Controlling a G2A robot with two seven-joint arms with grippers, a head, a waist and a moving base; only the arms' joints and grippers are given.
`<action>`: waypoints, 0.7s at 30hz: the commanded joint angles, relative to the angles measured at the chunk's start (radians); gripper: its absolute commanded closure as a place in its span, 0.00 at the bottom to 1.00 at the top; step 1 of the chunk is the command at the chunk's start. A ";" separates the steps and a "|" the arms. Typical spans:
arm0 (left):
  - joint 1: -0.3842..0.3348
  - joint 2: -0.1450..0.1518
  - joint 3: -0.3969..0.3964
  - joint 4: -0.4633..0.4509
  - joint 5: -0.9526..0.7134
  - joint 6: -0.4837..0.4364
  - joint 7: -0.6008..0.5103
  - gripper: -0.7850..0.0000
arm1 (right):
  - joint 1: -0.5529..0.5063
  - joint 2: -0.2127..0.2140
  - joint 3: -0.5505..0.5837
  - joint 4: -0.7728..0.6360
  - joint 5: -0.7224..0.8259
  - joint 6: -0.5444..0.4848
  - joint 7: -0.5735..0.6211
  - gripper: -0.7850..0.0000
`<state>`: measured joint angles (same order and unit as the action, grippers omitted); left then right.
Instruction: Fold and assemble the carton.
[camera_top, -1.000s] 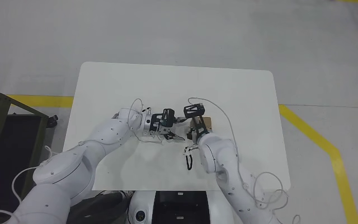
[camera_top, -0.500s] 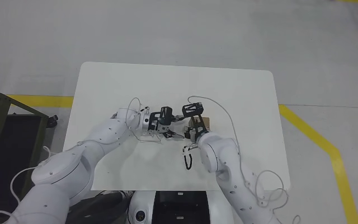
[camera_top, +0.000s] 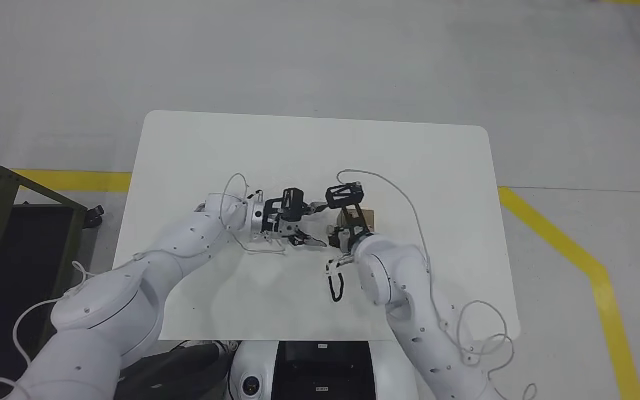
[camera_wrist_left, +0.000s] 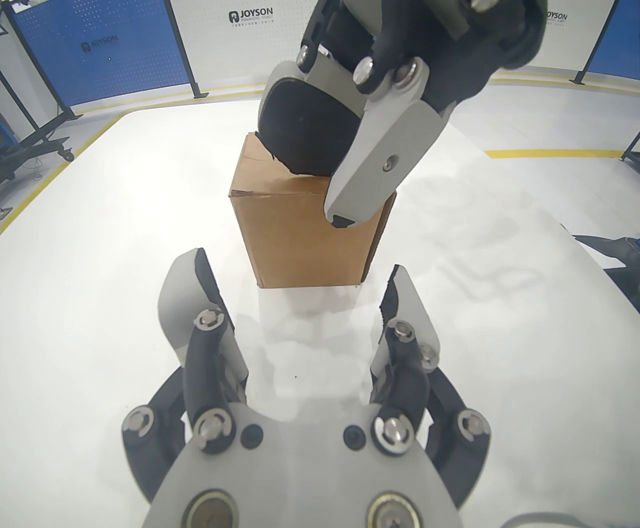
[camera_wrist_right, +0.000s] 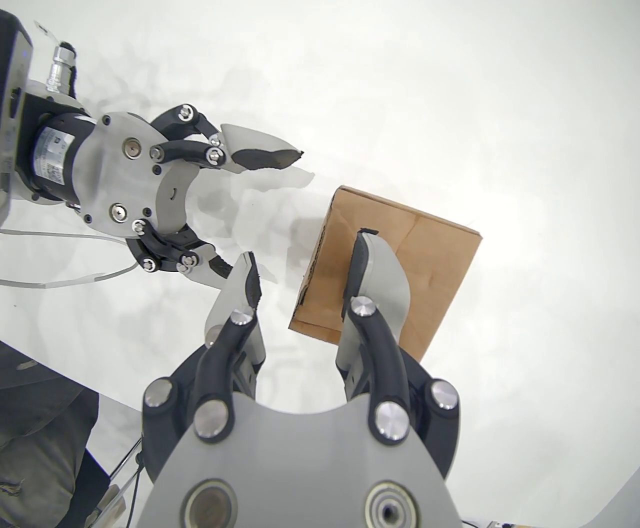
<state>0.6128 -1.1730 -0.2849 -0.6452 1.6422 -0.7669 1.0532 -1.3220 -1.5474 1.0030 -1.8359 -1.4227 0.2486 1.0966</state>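
Note:
A small brown carton stands closed and upright on the white table, near its middle. My right gripper hangs over it, open: one finger lies across the carton's top and the other drops just past the side facing the left arm. The same right gripper straddles the carton's top edge in the left wrist view. My left gripper is open, low over the table, a short gap from the carton, and holds nothing. It faces the carton side-on.
The carton is the table's one loose object, with bare white surface all round. A black cable loop hangs off the right forearm near the front edge. A dark cart stands on the floor to the left.
My left gripper has drawn back a little from the carton, to the left in the top view. The right gripper and the carton have shifted slightly to the left.

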 joint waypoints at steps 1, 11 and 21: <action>0.000 0.002 0.002 -0.003 -0.003 0.001 0.001 0.00 | -0.012 0.001 0.004 -0.024 0.004 -0.001 -0.008 0.55; 0.000 0.009 0.008 -0.014 -0.016 0.000 0.000 0.00 | -0.002 0.000 0.026 0.011 0.091 -0.025 -0.058 0.52; 0.004 0.034 0.009 -0.034 -0.031 0.033 0.033 0.00 | -0.084 0.015 0.108 -0.109 0.248 -0.113 -0.148 0.00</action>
<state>0.6152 -1.1432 -0.2753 -0.6740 1.6117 -0.7406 1.0796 -1.3933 -1.5349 1.1028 -1.9260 -1.1912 0.1481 0.9584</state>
